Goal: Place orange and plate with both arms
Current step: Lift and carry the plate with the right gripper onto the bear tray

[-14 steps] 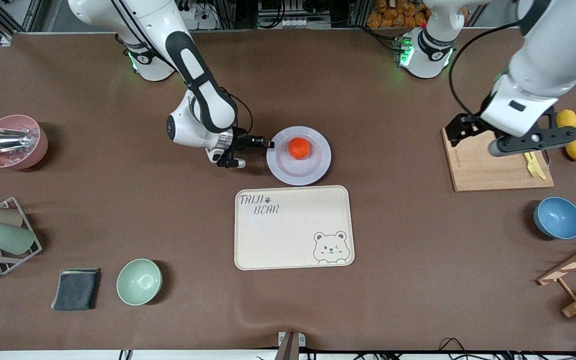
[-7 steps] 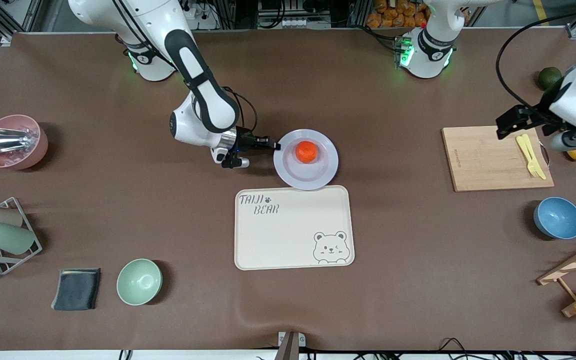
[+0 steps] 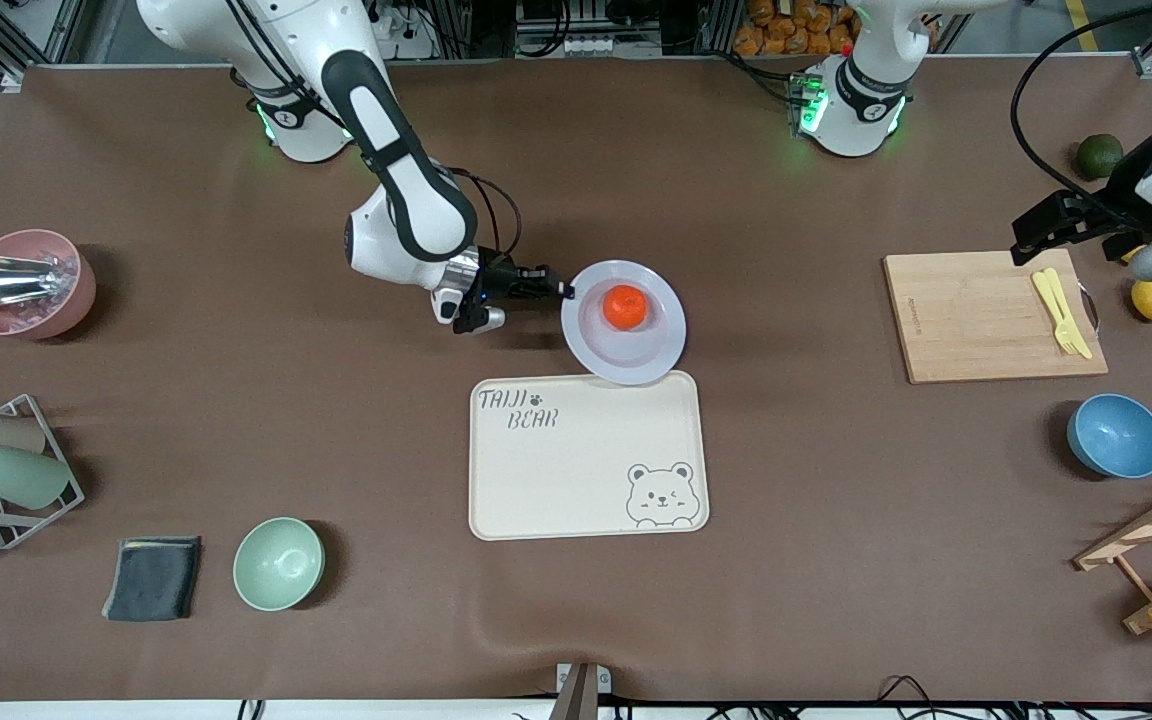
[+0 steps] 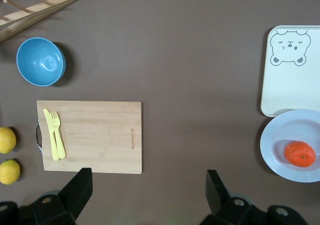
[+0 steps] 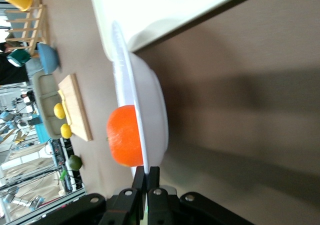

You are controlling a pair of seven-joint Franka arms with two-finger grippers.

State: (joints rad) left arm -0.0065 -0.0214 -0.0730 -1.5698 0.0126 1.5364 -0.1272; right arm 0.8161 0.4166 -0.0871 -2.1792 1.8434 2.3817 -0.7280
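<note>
the right claw, pinching the rim of the plate, has carried it, orange aboard, until its edge overlaps the bear-print tray. the left claw, spread, has withdrawn above the cutting board.

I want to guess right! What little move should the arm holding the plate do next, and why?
Probably keep carrying the plate over the bear tray. The right tool pinches its rim, the orange rides on it, and only its edge overlaps the tray.
</note>
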